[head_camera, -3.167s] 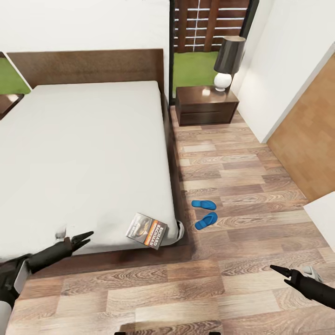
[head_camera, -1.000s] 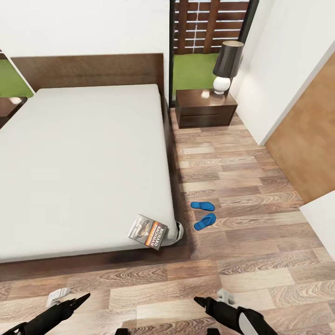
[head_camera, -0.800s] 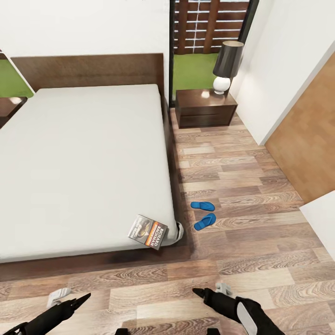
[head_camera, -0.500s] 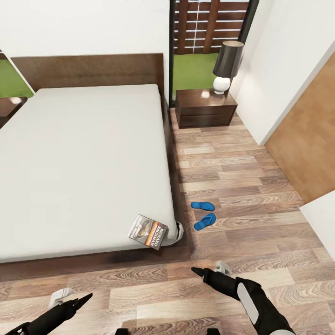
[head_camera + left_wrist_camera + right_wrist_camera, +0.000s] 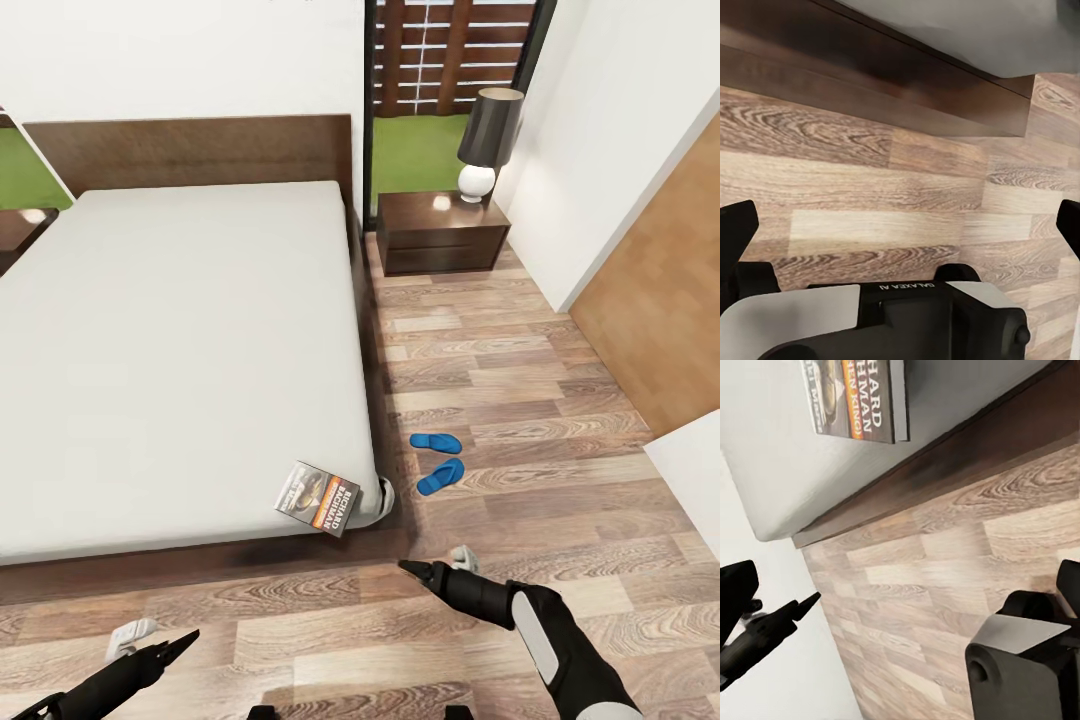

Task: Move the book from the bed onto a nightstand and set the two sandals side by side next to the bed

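While book (image 5: pixel 318 497) sits at bed (image 5: pixel 180 350) corner, lamp (image 5: pixel 488 138) tops nightstand (image 5: pixel 443 232)

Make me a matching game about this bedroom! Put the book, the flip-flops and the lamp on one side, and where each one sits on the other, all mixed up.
Things:
1. book
2. blue flip-flops
3. lamp

Places:
A. on the wood floor beside the bed
B. on top of the nightstand
C. on the near corner of the bed's mattress

Pairs: 1-C, 2-A, 3-B
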Controlling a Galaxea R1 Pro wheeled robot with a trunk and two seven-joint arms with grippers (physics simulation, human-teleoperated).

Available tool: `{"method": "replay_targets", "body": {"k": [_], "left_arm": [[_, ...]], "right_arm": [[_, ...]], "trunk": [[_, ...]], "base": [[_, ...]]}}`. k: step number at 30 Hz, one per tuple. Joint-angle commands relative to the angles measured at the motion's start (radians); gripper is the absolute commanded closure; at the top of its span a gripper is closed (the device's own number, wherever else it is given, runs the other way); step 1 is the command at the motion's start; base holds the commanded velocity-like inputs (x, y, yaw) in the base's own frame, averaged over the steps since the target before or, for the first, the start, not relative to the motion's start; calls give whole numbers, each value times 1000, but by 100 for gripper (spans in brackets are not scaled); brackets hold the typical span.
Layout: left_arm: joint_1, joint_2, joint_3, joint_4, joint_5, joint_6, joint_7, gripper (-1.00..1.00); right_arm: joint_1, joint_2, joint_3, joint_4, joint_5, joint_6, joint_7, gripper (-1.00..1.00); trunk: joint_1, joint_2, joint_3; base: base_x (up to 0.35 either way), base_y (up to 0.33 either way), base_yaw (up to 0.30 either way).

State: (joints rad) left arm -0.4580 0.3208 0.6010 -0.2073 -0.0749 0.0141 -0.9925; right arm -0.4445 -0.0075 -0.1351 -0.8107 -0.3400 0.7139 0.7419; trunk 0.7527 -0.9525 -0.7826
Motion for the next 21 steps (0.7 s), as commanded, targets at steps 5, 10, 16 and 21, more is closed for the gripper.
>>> {"method": "replay_targets", "body": {"k": [5,10,16,21], "left_arm": [[-1,0,8,0,-8,2,-5,-100],[-1,0,8,0,-7,2,-7,-100],[-1,-8,7,-1,-7,2,-8,-100],[-1,-13,8,-1,-8,1,-8,-100]], "right_arm": [[0,0,0,-41,-2,8,65,-100],[0,2,2,-112,-2,9,83,-100],[-1,38,15,-127,-2,9,85,-100],[0,63,94,-130,-2,9,86,-100]], "trunk": [[0,-1,-1],[0,-1,-1],[0,-1,-1],[0,-1,-1]], "base": [[0,0,0],[0,0,0],[0,0,0],[0,0,0]]}}
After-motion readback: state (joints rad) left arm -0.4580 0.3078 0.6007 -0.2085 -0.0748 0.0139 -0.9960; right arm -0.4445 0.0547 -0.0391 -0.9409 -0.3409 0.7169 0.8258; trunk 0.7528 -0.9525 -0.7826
